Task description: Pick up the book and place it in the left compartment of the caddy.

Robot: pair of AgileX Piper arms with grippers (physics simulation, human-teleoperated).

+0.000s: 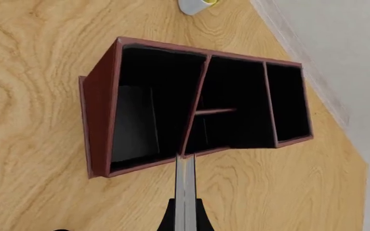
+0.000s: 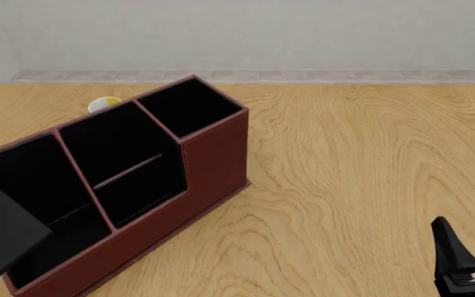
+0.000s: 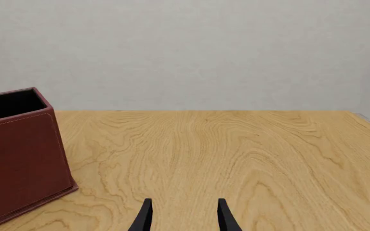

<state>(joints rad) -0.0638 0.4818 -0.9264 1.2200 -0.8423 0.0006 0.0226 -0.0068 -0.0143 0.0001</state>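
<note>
Book [image 2: 2,232]: black and flat, seen in the front view at the left edge, tilted, above the near-left end of the caddy; a sliver of white page edge showed at its lower corner. In the left wrist view it appeared edge-on as a thin grey-white strip [image 1: 185,192] between dark finger parts.
Caddy [image 2: 213,154]: long red-brown box with black inside, lying at an angle on the table [image 2: 345,173], its far end pointing away and to the right.
Left compartment [image 2: 47,185]: the widest end section, nearest the camera; the book hung over its opening, partly covering it, not yet resting inside.
Middle section [image 2: 130,167]: crossed by a thin inner shelf.
Small end section [image 2: 190,105]: farthest away.
Left gripper [image 1: 185,219]: only its tips showed, clamped on the book's two faces.
Right gripper [image 3: 183,216]: low over bare wood, well apart from the caddy, fingers spread with nothing between them.
Cup [image 2: 104,104]: small, white with yellow, just behind the caddy.
</note>
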